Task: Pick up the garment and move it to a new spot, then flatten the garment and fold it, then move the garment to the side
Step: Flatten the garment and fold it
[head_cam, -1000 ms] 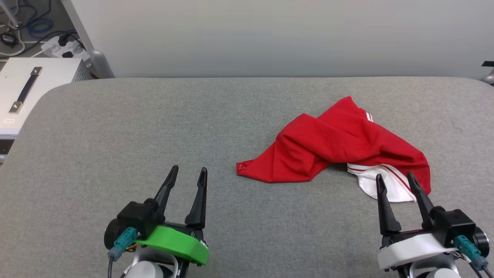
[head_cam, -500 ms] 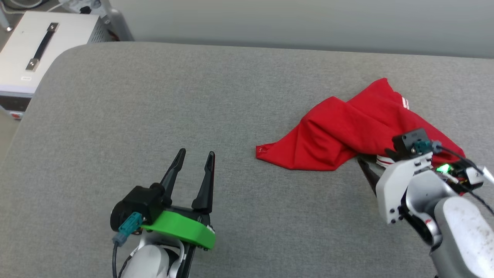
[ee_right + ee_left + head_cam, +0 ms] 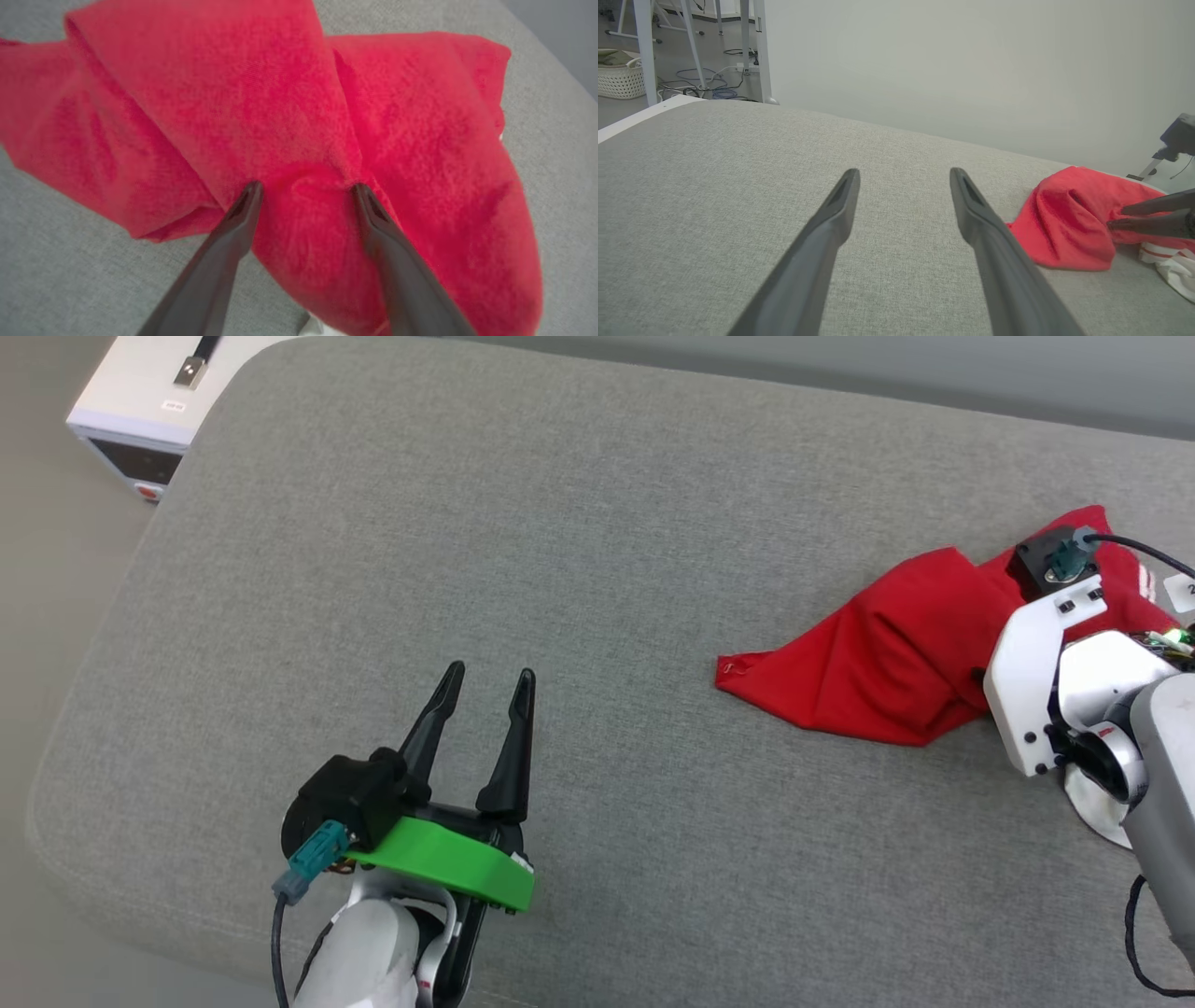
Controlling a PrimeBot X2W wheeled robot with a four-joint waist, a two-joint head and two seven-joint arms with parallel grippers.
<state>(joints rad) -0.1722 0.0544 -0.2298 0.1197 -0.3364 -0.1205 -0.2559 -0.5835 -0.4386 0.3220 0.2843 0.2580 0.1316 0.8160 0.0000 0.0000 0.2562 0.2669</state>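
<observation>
The garment (image 3: 887,653) lies crumpled on the right side of the grey padded table (image 3: 560,551), red, with a white striped sleeve (image 3: 1169,263) poking out beneath. My right gripper (image 3: 306,185) stands open with both fingertips pressed down into the red fabric, a small ridge of cloth between them. In the head view its white wrist housing (image 3: 1032,681) covers the fingers. My left gripper (image 3: 492,669) hovers open and empty over bare table, well left of the garment (image 3: 1064,219). The right gripper's dark fingers (image 3: 1148,217) show against the cloth in the left wrist view.
A white box (image 3: 149,401) with a black handle stands off the table's far left corner. The table's rounded left edge (image 3: 84,709) drops to the floor. A white basket (image 3: 616,79) and cables lie on the floor beyond.
The head camera has swung down and to the left. My right arm has reached over the garment and lowered its open fingers into the red fabric. The left gripper has shifted a little.
</observation>
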